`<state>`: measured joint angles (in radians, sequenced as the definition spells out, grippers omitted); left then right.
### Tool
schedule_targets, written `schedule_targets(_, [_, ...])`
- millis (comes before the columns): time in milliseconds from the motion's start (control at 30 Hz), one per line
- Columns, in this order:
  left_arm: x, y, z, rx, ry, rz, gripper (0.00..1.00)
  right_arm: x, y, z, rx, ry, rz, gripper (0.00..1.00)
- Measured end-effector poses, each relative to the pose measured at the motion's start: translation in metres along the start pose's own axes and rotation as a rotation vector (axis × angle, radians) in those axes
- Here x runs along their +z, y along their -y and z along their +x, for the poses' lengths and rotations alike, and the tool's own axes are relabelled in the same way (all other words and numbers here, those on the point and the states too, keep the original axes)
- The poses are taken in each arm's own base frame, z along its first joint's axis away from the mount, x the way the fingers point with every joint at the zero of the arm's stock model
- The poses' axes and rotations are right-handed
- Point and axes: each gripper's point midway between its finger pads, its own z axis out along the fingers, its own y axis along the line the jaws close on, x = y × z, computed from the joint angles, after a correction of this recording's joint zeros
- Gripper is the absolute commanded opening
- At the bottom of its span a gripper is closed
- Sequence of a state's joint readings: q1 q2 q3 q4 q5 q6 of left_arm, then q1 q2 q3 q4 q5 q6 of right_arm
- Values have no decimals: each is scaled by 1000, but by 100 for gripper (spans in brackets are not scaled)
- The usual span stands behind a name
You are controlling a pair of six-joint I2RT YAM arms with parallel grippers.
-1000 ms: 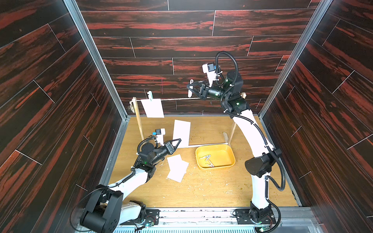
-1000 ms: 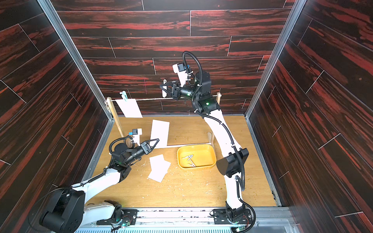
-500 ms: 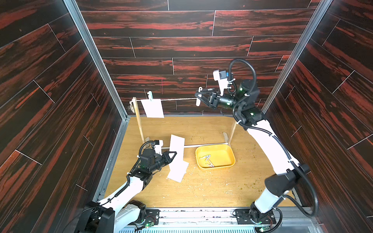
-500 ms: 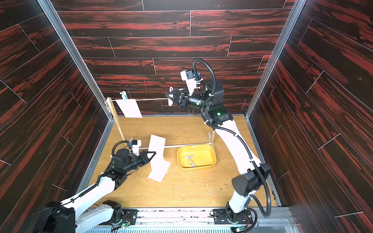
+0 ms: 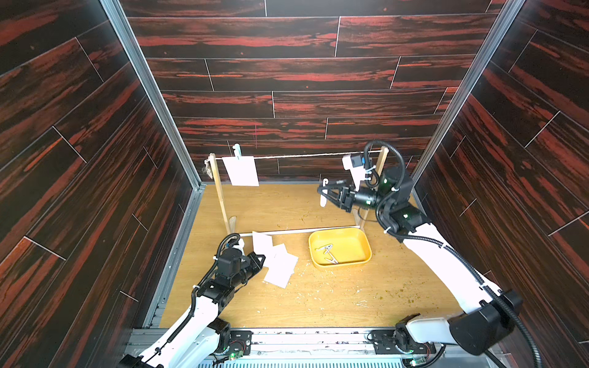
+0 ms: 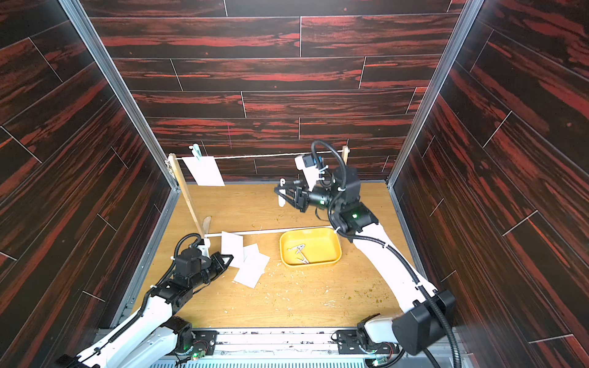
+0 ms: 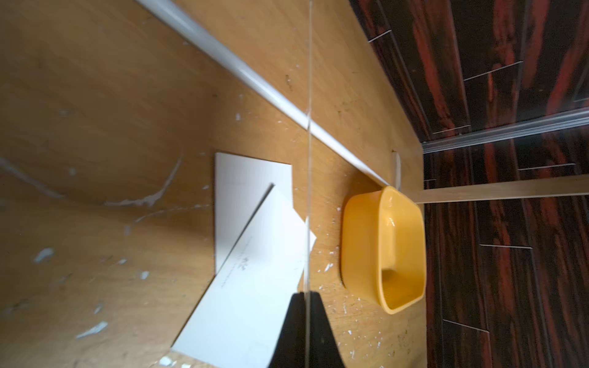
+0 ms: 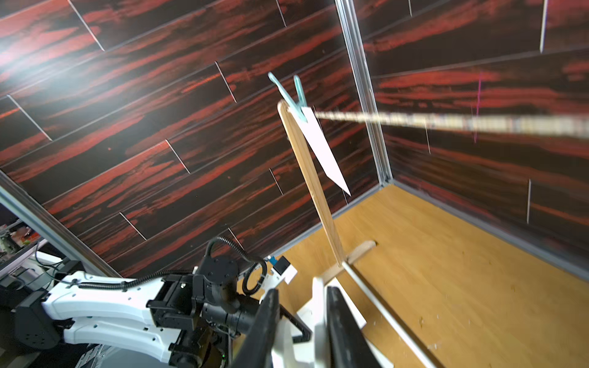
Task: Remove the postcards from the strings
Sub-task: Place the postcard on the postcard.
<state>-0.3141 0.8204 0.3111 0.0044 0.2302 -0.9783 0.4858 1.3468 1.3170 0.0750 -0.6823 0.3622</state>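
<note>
- Clamping the held card [image 5: 262, 242] by one edge, the left gripper [image 5: 260, 257] has sunk from mid-air to just above the table [image 5: 350, 296]. The card now sits at the pile of cards [image 5: 282, 269] already lying there.
- Its jaws are shut tight on the paper, and the left wrist view shows the sheet edge-on as a thin line running out from between them.
- The right gripper [image 5: 328, 192] is pinched on a white clip [image 5: 323, 202]. It has come down off the string [image 5: 302, 156] and now hangs above the table behind the yellow tray [image 5: 344, 263], which holds other clips.
- That card is therefore free of the string. What is left for it is probably a release onto the pile and a drop of the clip into the tray.
- The last card [image 5: 241, 170] hangs at the left arm's end of the string, beside the wooden post and under a teal clip [image 5: 236, 149]. Both grippers are well apart from it, so one removal likely remains.
</note>
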Motion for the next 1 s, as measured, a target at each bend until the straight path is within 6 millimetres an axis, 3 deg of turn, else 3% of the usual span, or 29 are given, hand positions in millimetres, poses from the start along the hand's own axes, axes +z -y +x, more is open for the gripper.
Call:
schedule_targets(333, [0,-30,9,-51,-1,-103,3,-28,-7,52,64,-16,34,27])
schedule_targets(567, [3,-46,19,-87,-38,-162,8,-34,4,89,144,-40,61,27])
schedule_targets(833, [0,-67,34,-120,-100,-260,39,-40,7,106,170,-43,84,27])
schedule_targets(1000, [-6,-73,39,-140,-114,-295,49,-42,9,113,178,-41,90,27])
